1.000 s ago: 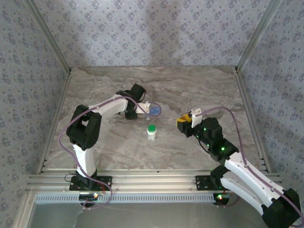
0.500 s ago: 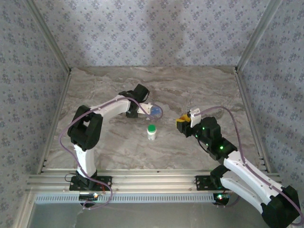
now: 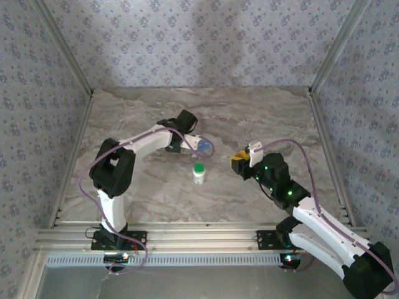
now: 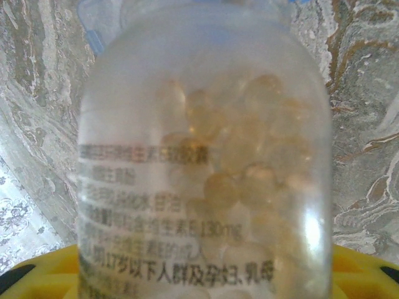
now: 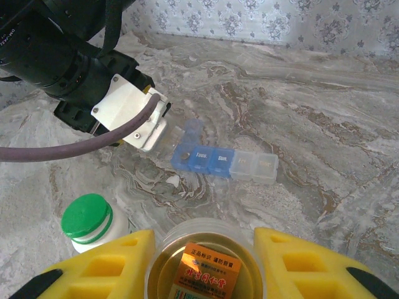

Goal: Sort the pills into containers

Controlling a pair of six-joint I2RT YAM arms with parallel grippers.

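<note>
Three bottles, 1 pill organizer (image 5: pixel 224 163): L gripper (image 3: pixel 189 144) clamps clear capsule bottle (image 4: pixel 206 156) by organizer's blue end, R gripper (image 3: pixel 239 162) grips amber jar (image 5: pixel 204 268), green-cap bottle (image 3: pixel 199 172) stands between on marble table (image 3: pixel 274 118).

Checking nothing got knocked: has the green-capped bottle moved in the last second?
No. In the top view the green-capped bottle stands where it did, same spot between the two grippers.

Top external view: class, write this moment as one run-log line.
left gripper: holds clear capsule bottle at pill organiser | right gripper: holds amber-topped bottle | green-capped bottle: upright, ungripped
</note>
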